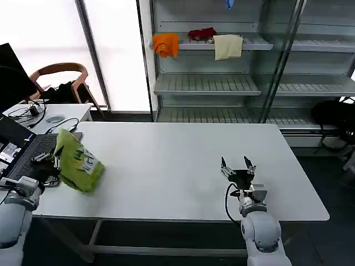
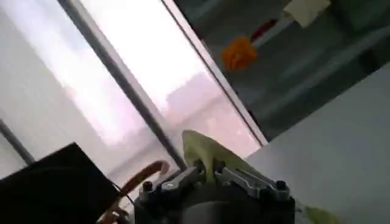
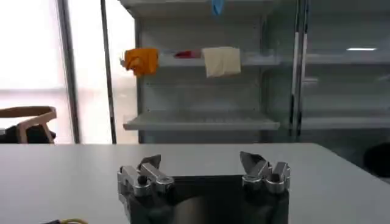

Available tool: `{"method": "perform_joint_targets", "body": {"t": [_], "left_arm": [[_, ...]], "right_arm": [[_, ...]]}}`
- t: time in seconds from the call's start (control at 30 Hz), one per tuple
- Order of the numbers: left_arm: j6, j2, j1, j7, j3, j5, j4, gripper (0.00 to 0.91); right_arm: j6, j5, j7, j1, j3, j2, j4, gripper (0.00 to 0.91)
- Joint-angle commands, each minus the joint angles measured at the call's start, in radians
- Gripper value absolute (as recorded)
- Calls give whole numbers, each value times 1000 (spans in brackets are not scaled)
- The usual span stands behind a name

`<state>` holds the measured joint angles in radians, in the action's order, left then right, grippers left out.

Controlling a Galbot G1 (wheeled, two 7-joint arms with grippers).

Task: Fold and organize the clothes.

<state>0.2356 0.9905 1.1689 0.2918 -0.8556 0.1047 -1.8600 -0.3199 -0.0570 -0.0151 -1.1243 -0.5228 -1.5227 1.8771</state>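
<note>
The lime-green T-shirt [image 1: 77, 162] hangs bunched at the table's left edge, a pale printed graphic on its front, its lower end resting on the tabletop. My left gripper [image 1: 56, 160] holds it from the left side; in the left wrist view a fold of green fabric [image 2: 204, 152] rises between the closed fingers of that gripper [image 2: 210, 172]. My right gripper [image 1: 237, 164] rests low over the table's front right, far from the shirt. Its fingers stand wide apart with nothing between them, as the right wrist view shows of that gripper [image 3: 201, 165].
A white table [image 1: 183, 160] carries the work. A laptop [image 1: 25, 152] and cables lie just left of the shirt. Behind stand metal shelves [image 1: 211, 83] with orange [image 1: 166, 44], red [image 1: 202, 34] and cream [image 1: 228, 46] cloths. A wooden chair [image 1: 58, 75] stands at the back left.
</note>
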Motion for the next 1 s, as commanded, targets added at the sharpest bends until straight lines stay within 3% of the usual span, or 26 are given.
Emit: {"method": "perform_joint_targets", "body": {"t": [0.03, 0.2, 0.33, 0.53, 0.57, 0.6, 0.63, 0.67, 0.7, 0.83, 1.0], "left_arm": [[-90, -92, -17, 88, 230, 484, -15, 20], [-77, 49, 17, 62, 405, 566, 34, 20], [-26, 172, -14, 38, 456, 523, 26, 20], [78, 196, -95, -44, 558, 359, -15, 20], [96, 199, -109, -66, 581, 328, -13, 181], [130, 211, -125, -102, 603, 280, -8, 272], [141, 221, -132, -114, 619, 280, -6, 524], [154, 226, -141, -140, 632, 231, 4, 846], [169, 240, -150, -170, 654, 196, 16, 907], [194, 267, -166, -211, 707, 75, 42, 907], [211, 308, -169, -271, 733, -61, 38, 907]], "right_arm": [[25, -22, 1, -15, -22, 5, -27, 907], [30, -32, 1, -26, -48, 13, -28, 907], [27, -36, 1, -35, -63, 30, -15, 907], [11, -31, 2, -37, -60, 31, 16, 907], [9, -26, 1, -36, -55, 29, 20, 907], [4, -21, 1, -35, -49, 27, 26, 907], [1, -18, 0, -34, -45, 26, 29, 907], [-6, -14, -2, -33, -40, 23, 35, 907], [-16, -9, -9, -33, -32, 22, 44, 907], [-70, -7, -26, -24, 1, 19, 73, 907], [-220, -116, -37, 18, 53, 9, 108, 907]]}}
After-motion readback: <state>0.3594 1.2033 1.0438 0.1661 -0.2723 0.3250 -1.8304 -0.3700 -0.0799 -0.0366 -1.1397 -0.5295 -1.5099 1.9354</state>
